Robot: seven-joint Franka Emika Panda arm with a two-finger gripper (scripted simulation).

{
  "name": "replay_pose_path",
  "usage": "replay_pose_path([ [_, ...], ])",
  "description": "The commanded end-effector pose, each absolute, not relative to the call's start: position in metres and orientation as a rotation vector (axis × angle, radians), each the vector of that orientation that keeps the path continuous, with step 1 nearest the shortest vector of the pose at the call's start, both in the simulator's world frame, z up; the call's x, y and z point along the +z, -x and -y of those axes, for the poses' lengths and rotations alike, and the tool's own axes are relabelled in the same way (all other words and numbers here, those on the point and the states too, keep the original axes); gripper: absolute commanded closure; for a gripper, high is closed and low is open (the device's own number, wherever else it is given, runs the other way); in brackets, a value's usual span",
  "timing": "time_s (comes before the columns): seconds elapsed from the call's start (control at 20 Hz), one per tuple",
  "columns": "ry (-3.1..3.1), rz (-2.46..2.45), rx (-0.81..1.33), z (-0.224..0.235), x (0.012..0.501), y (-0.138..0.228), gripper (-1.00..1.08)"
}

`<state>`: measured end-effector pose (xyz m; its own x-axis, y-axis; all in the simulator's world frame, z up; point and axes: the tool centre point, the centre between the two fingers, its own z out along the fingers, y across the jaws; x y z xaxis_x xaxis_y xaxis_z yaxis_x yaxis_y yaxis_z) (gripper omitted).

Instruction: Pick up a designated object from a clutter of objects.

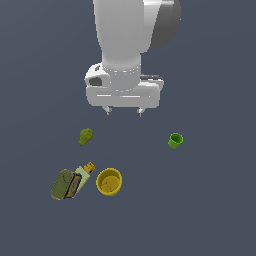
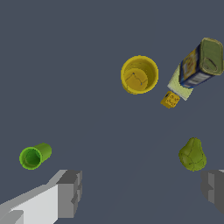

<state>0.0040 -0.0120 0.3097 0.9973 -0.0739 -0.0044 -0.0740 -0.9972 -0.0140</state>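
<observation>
The white arm comes straight down from above, its thick wrist ending in a wide flat palm block held level. The pincer (image 1: 124,111) points directly downward, its two short fingers spread far apart with nothing between them. In the wrist view one grey fingertip (image 2: 70,193) shows fully; the other is cut by the frame edge.

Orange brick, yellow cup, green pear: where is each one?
Orange brick (image 1: 89,167), exterior view, on its studded end.
Yellow cup (image 2: 139,75), wrist view, on its inside floor.
Green pear (image 2: 192,155), wrist view, on its wide body.
</observation>
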Motion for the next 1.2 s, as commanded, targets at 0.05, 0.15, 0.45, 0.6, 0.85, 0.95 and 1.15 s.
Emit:
replay_pose_path([
  [0.05,3.125,-0.114,0.006,0.012,0.31,-0.004,-0.92],
  [0.15,3.124,-0.102,0.004,0.009,0.31,-0.004,-0.92],
  [0.45,3.114,-0.023,-0.009,-0.006,0.311,-0.004,-0.92],
  [0.6,3.114,-0.013,-0.01,-0.008,0.312,-0.003,-0.92],
  [0.85,3.112,-0.043,-0.009,-0.003,0.307,-0.007,-0.92],
  [0.95,3.11,-0.067,-0.008,0.0,0.302,-0.011,-0.92],
  [1.15,3.103,-0.142,-0.007,0.012,0.287,-0.021,-0.92],
])
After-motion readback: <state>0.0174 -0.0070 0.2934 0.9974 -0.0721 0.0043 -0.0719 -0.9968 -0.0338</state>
